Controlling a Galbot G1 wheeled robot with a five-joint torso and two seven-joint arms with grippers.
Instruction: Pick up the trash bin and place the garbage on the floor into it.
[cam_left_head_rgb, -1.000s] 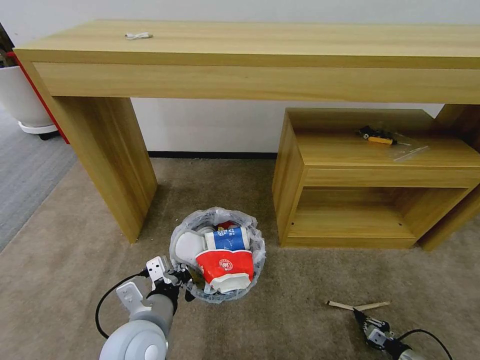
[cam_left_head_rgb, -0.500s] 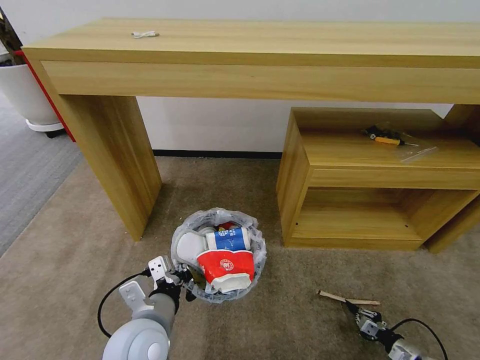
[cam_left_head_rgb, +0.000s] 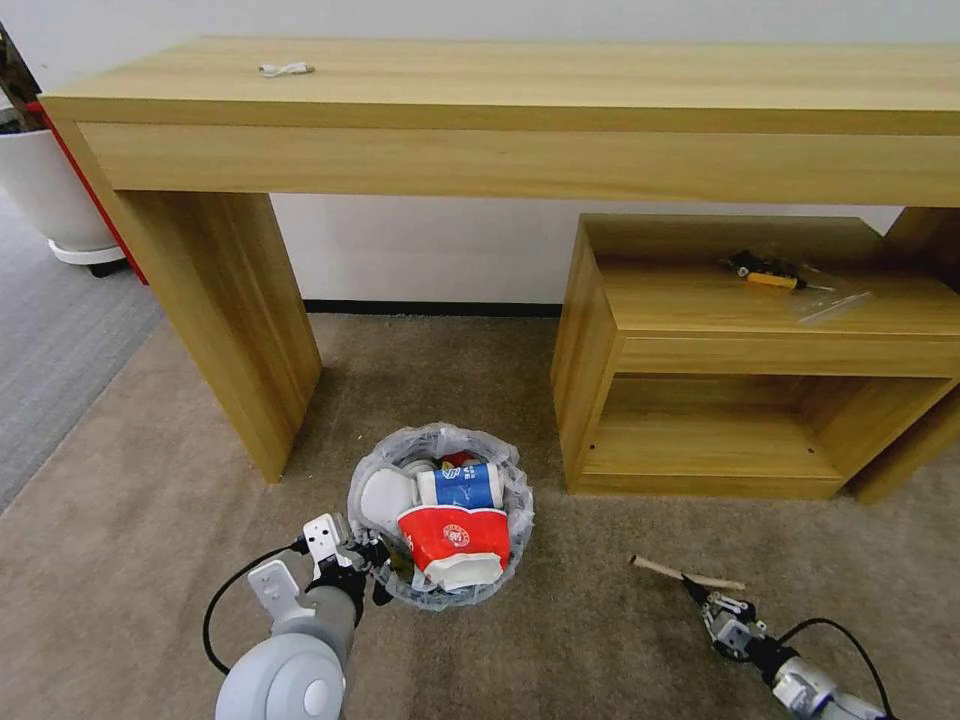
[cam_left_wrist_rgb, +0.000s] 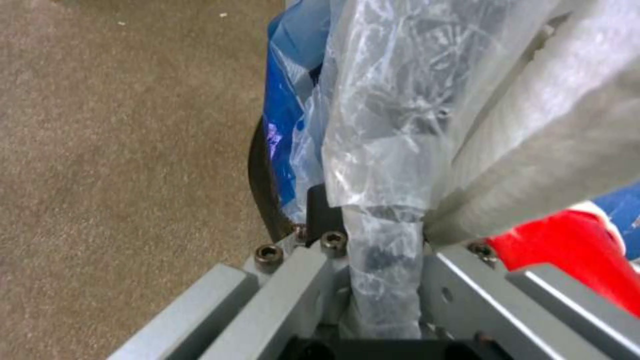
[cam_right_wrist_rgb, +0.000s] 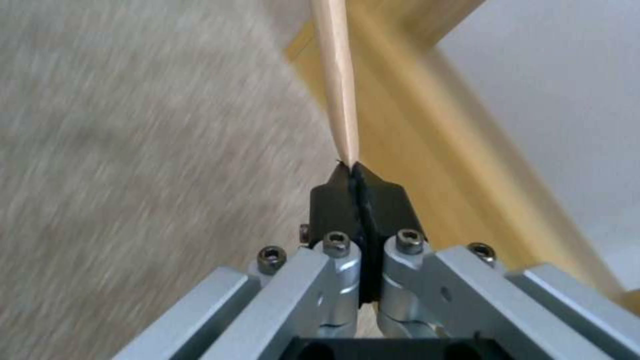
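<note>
The trash bin, black with a crinkled white bag, sits on the beige floor before me. It holds garbage: a red paper cup, a blue-white cup and a white slipper. My left gripper is shut on the bin's near-left rim; the left wrist view shows my left gripper pinching the bag and the black rim. To the right, my right gripper is shut on a wooden stick. In the right wrist view, my right gripper clamps the end of the stick.
A long wooden desk spans the back, its leg left of the bin. A low shelf unit stands at the right with a screwdriver on top. A white planter and grey carpet lie at far left.
The head camera shifted slightly. My right gripper has closed on the wooden stick and carried it a little leftward toward the bin. The left gripper keeps its hold on the rim.
</note>
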